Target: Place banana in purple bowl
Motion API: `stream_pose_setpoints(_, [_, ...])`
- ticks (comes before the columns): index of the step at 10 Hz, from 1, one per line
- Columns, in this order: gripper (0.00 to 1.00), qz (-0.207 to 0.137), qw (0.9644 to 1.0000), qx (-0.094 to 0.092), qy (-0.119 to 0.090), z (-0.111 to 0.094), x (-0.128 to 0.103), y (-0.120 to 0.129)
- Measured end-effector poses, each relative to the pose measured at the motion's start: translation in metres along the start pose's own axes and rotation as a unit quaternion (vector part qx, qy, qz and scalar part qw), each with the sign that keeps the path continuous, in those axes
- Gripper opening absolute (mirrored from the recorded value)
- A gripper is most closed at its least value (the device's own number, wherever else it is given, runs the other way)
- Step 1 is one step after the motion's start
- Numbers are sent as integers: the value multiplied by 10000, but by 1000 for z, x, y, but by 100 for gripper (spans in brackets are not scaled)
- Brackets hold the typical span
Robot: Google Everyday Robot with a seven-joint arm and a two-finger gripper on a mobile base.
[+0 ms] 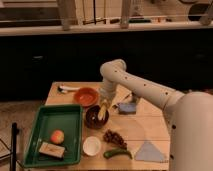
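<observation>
Gripper, at the end of the white arm that reaches in from the right, hangs directly above the right half of the purple bowl, pointing downward. It is clasped on the upper end of the banana. The banana hangs nearly upright from the gripper, its pale-yellow length descending into the bowl's opening; whether its lower tip touches the bowl's floor cannot be told. The purple bowl stands near the middle of the wooden table, appearing almost black in the dim light. Just behind and to the left of it, close to its rim, stands an orange bowl. To the right of the gripper, near the arm, lies a small blue pad. In front of the purple bowl, toward the near edge, are a small white bowl and, to its right, a cluster of dark red grapes; nearer the edge still lies a dark green curved vegetable, and right of that a grey-blue folded cloth. The left part of the table carries a green tray, which holds a round orange-red fruit and, in front of it, a flat brown packet. A small white object lies at the far left corner, behind the tray.
</observation>
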Motion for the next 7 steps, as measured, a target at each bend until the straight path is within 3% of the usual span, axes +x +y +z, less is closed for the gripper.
stream_pose_setpoints(7, [0, -68, 10000, -19, -28, 6, -3, -8])
